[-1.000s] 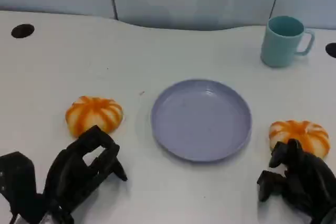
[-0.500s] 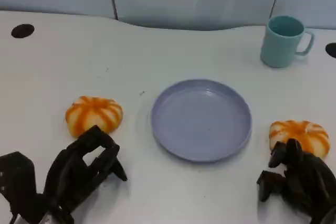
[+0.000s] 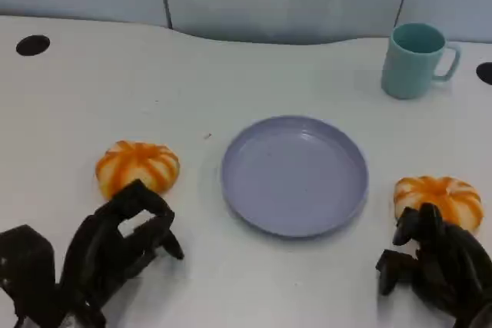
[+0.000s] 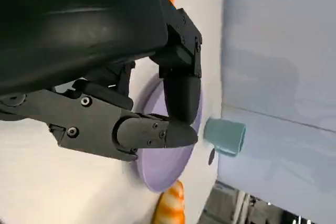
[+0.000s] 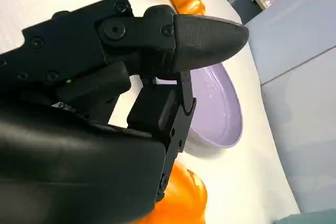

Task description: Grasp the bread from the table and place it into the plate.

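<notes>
On the bench (image 3: 92,82) the plate (image 3: 294,176) sat between two bread rolls, one left (image 3: 137,167), one right (image 3: 438,199), with a mug (image 3: 416,60) behind.

Bright, even light — soft shadows, wrist views slightly blurred.

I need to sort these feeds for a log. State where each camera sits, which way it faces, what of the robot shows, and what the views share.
Head view: high on the robot, looking down at the table; left hand and right hand at the lower corners.
Left wrist view: behind the left hand, facing the plate and cup.
Right wrist view: behind the right hand, facing the plate, a bread close by.
Shared: all three show the plate and both breads.
</notes>
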`<state>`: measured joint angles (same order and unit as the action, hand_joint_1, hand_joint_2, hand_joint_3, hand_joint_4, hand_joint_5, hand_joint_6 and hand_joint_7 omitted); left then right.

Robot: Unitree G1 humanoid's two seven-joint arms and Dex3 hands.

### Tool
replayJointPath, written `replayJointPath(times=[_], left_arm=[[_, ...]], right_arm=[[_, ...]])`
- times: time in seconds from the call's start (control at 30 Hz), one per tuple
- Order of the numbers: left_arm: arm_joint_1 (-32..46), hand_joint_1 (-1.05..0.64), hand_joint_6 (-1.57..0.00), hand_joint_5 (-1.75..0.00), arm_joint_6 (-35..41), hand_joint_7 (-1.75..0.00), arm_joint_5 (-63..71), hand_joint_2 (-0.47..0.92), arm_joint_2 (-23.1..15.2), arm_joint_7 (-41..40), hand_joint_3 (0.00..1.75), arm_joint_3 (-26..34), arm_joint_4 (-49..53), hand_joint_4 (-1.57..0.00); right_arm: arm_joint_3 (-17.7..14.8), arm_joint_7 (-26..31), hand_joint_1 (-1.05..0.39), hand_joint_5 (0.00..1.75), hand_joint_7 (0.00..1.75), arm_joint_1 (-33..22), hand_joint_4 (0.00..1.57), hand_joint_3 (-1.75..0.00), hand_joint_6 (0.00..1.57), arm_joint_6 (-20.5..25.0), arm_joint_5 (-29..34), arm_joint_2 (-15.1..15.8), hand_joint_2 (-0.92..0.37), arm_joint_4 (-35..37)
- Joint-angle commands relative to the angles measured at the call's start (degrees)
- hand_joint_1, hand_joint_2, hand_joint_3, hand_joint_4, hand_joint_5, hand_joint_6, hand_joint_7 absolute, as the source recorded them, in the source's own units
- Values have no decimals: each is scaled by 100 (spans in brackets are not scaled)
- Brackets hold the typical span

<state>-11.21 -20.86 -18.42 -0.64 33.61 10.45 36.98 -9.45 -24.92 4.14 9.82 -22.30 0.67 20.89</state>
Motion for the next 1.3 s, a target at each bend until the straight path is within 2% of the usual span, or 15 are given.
replayJointPath(times=[0.03,0.13,0.17,0.2,0.23,0.27,0.33,0.43,0.53,0.6,0.73,0.93,1.07,1.3], left_arm=[[-18,-59,-48,-161,-385,-133,120,92,-50,-113,25,4,30,-52],[-26,-59,-49,-161,-428,-131,128,92,-47,-114,25,5,63,-52],[-54,-59,-49,-161,-1216,-131,957,92,-267,-658,25,-71,-90,-52],[-77,-52,-42,-113,-1822,-87,1600,92,-433,-1095,18,-132,-194,-40],[-98,-49,-48,-64,-2256,-41,2064,92,-548,-1432,14,-181,-239,-42],[-140,-47,-50,-46,-2624,-23,2643,92,-743,-1809,12,-236,-304,-44],[-218,-45,-43,-23,-2943,-5,3581,92,-1074,-2468,9,-325,-374,-34],[-253,-51,-36,-15,-2928,-1,4697,92,-1418,-3395,9,-499,-543,-28],[-199,-60,-26,-9,-2267,0,5864,92,-1803,-4044,7,-751,-1274,-18],[-170,-62,-23,-6,-1945,0,6148,91,-1929,-4202,5,-897,-1539,-13],[-139,-66,-18,-4,-1268,0,6437,91,-2105,-4173,2,-1176,-2033,-10],[-104,-66,-18,-4,-991,0,6323,92,-2249,-4272,1,-1422,-2175,-10],[-747,-69,-14,-1,-158,0,7129,86,-2519,-3860,0,-2005,-1879,-3],[-1425,-62,-12,-3,329,0,7267,80,-2591,-3767,0,-2696,-992,-5]], right_arm=[[-31,5,-46,127,120,-15,130,-48,119,30,1,27,-92,160],[-35,-1,-46,127,120,-11,130,-48,119,21,4,25,-92,171],[-12,42,-46,127,120,-36,130,-48,119,39,29,14,-92,113],[5,75,-45,127,121,-55,131,-49,119,52,47,6,-92,69],[16,97,-44,127,122,-68,131,-50,118,62,60,0,-92,39],[8,90,-44,127,122,-77,131,-51,118,51,43,-12,-92,36],[-7,80,-44,126,124,-78,130,-49,116,36,20,-19,-92,58],[1,82,-44,127,128,-75,130,-50,114,23,34,-9,-92,75],[38,90,-45,127,129,-83,130,-51,115,35,66,3,-92,49],[51,114,-45,127,129,-95,130,-51,115,82,67,5,-92,10],[50,128,-46,127,129,-103,130,-48,114,34,68,-9,-92,26],[61,142,-46,127,129,-106,131,-48,114,33,59,-5,-92,22],[151,293,-45,128,127,-215,129,-51,115,172,87,-48,-92,-227],[132,349,-46,128,127,-267,130,-47,115,289,0,-67,-92,-318]])
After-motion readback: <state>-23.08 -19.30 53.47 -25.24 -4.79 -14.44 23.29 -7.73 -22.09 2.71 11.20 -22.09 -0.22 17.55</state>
